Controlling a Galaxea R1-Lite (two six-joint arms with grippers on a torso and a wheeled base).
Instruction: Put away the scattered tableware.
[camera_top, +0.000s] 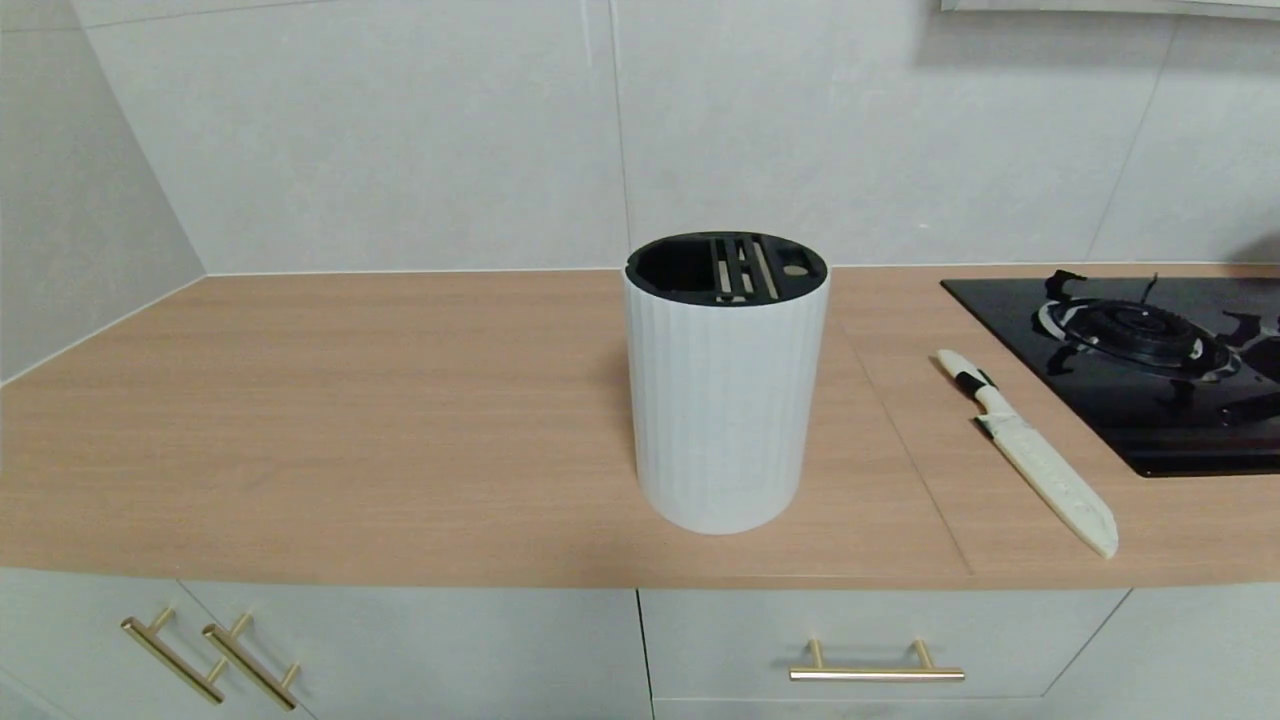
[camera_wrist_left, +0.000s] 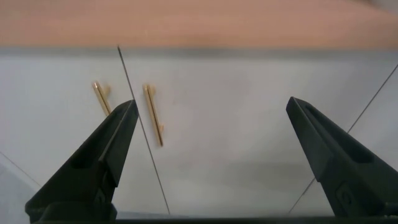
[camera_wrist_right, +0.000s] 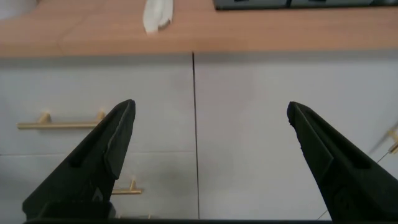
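A white ribbed knife block with a black slotted top stands upright on the wooden counter, near its front edge. A white-bladed knife with a white and black handle lies flat to the block's right, its tip near the counter's front edge. My left gripper is open, below the counter and facing the cabinet doors. My right gripper is also open, low in front of the drawers under the knife.
A black gas hob sits at the counter's right end, close to the knife. Tiled walls close the back and left. White cabinet fronts with gold handles run below the counter.
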